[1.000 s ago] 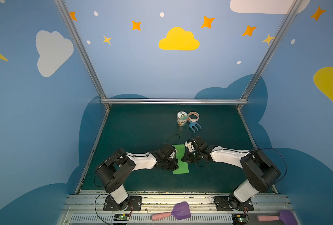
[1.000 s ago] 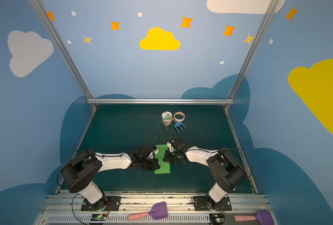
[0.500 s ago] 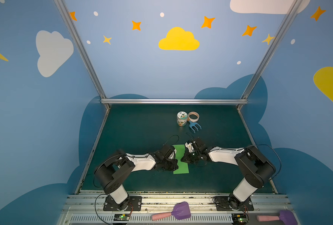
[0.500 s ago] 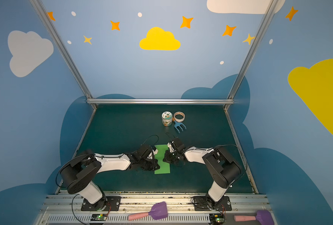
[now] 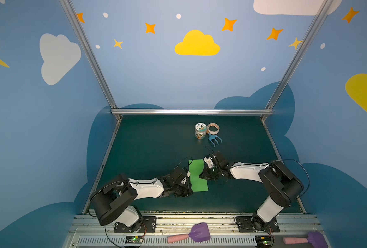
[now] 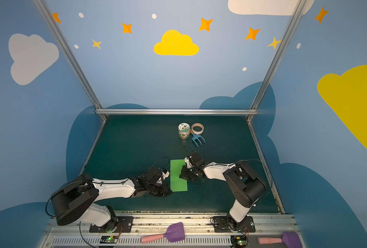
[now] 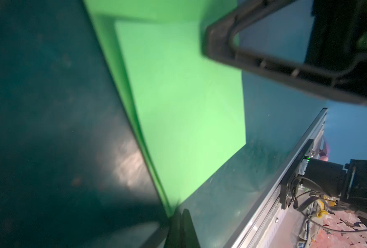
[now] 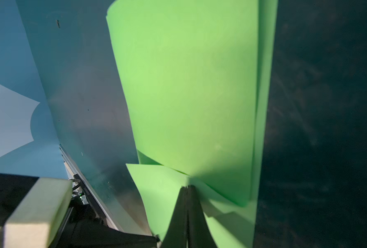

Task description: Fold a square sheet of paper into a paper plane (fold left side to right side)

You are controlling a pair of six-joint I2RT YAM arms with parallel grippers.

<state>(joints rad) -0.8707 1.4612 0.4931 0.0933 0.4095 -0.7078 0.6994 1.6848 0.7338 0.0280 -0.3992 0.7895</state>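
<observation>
The square sheet of paper (image 5: 197,179), folded over, is lying at lower centre in both top views. The left gripper (image 7: 180,214), jaws together, is sitting at its corner. The right gripper (image 8: 188,190), jaws together, is pressing bulging layers, so dragging sideways is risking a skewed crease.

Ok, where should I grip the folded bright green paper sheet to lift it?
Probably the right long edge of the green paper sheet, pinching both layers low from the right. The layers gape there by the right gripper; the left edge is a closed fold.
</observation>
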